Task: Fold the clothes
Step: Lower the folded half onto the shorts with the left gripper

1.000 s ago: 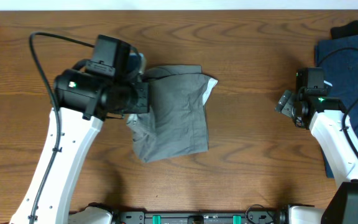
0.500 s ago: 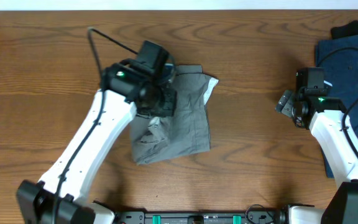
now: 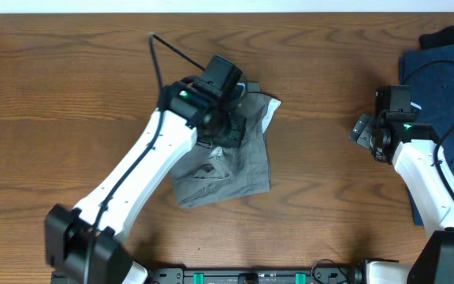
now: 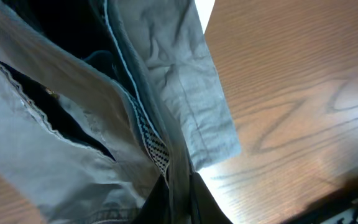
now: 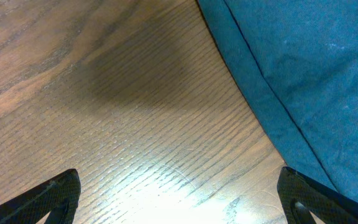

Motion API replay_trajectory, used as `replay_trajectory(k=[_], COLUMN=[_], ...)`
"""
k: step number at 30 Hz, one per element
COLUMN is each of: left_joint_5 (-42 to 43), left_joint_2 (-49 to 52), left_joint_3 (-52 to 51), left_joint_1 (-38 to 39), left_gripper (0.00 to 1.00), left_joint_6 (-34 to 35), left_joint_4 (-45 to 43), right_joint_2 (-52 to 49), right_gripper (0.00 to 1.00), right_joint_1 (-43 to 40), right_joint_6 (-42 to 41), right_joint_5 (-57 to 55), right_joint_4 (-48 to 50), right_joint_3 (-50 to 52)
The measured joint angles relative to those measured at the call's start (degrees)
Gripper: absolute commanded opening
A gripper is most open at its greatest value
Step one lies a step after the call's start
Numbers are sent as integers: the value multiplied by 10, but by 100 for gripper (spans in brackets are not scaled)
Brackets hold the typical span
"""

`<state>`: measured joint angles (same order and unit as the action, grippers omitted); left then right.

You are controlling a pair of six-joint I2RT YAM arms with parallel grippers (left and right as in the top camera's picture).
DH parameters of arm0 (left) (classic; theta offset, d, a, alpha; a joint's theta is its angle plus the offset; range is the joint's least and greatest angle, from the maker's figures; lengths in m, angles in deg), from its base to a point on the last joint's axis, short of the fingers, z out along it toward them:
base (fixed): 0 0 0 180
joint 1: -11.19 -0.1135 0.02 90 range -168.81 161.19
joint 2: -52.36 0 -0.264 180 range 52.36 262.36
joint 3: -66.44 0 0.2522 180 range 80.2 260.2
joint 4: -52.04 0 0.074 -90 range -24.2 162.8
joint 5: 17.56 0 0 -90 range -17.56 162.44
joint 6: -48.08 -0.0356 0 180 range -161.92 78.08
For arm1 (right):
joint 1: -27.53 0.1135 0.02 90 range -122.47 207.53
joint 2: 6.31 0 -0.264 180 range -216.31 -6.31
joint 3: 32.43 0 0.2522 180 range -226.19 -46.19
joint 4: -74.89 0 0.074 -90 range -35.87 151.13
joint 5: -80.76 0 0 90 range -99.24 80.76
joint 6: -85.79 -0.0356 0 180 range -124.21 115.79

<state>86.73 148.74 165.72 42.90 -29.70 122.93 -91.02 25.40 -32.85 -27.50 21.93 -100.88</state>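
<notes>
We see the grey-khaki shorts (image 3: 239, 170) lying crumpled a little left of the middle of the wooden worktop (image 3: 69, 95). Their matte cotton is creased and partly doubled over, and a pale lining shows at the upper right edge. The left arm reaches over them from the lower left, and the left tool (image 3: 228, 126) sits over the upper part of the cloth, hiding what lies beneath it from overhead.

In the left wrist view the shorts (image 4: 185, 81) fill most of the frame. We see stitched hems, a light blue seam line, a small checked patch and dark shadowed gaps between layers. At the bottom edge the left tool (image 4: 174, 198) is clenched on a thin fold of this fabric, with only the tips of its dark fingers in frame. We cannot tell which part of the shorts is pinched.

The right tool (image 3: 366, 130) hovers over bare wood well apart from the shorts, near a dark blue garment (image 3: 440, 79) at the right edge. A small black garment (image 3: 450, 37) lies at that garment's far corner, cut off by the frame. In the right wrist view the right tool (image 5: 179, 202) is released, its two black fingertips wide apart at the bottom corners, over grained wood and the hemmed edge of the blue cloth.
</notes>
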Motion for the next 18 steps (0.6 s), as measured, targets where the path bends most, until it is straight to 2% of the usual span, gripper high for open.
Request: replay_trajectory(k=[7, 18], left_joint_5=[33, 49], left_joint_2=[65, 72], left_joint_3=[0, 0], left_joint_1=[17, 29], left_gripper=[6, 6], left_joint_6=[0, 0], left_joint_4=[-47, -73], right_joint_2=[0, 0], right_gripper=[99, 99], right_joint_1=[0, 0], right_joint_6=[0, 0], right_joint_5=[0, 0], right_joint_4=[0, 0], right_joint_3=[0, 0])
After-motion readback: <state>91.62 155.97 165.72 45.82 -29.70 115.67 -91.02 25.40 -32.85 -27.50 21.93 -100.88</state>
